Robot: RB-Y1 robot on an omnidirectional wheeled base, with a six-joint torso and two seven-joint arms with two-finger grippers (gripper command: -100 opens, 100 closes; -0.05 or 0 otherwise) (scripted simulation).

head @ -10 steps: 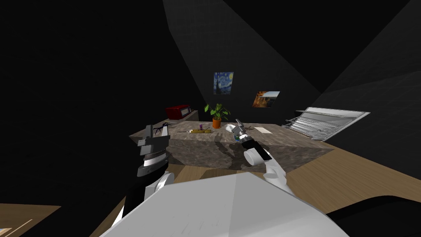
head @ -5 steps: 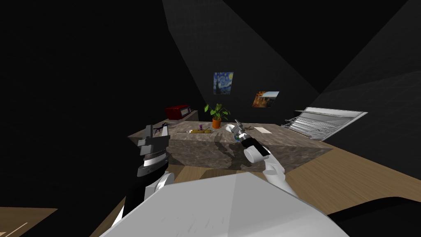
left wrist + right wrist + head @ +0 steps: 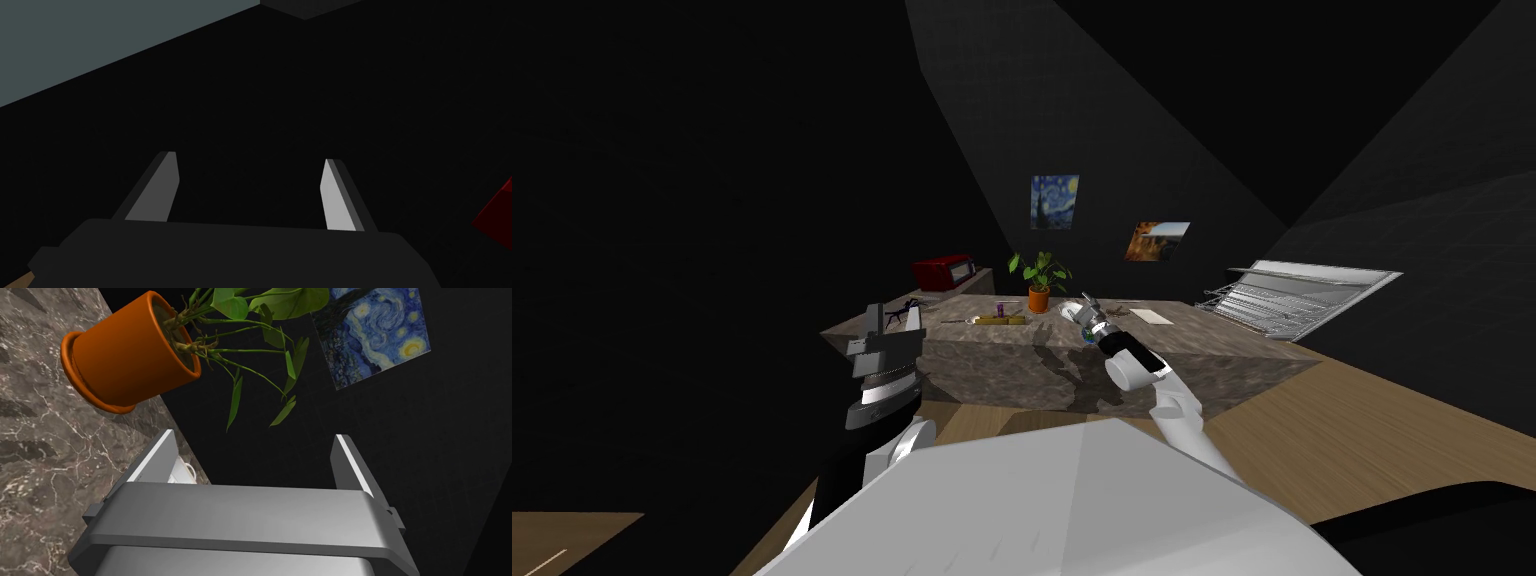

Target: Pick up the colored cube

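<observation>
A small blue-green cube point(image 3: 1089, 338) lies on the marbled table point(image 3: 1202, 350), mostly hidden beside my right wrist. My right gripper point(image 3: 1086, 299) reaches over the table past the cube, close to a white item point(image 3: 1067, 311). In the right wrist view the gripper point(image 3: 254, 435) stands open with nothing between its fingers, pointing past the table's far edge toward the orange plant pot point(image 3: 125, 358). My left gripper point(image 3: 895, 315) is raised at the table's left end. Its wrist view shows it point(image 3: 251, 156) open and empty.
On the table stand the potted plant point(image 3: 1039, 290), a yellow item point(image 3: 999, 319), a small purple thing point(image 3: 999, 306) and a flat sheet point(image 3: 1150, 316). A red appliance point(image 3: 944, 270) sits behind on the left, a wire rack point(image 3: 1272, 300) on the right. Two pictures point(image 3: 1055, 200) hang beyond.
My right arm has reached slightly further forward and left over the table. The left arm has not moved.
</observation>
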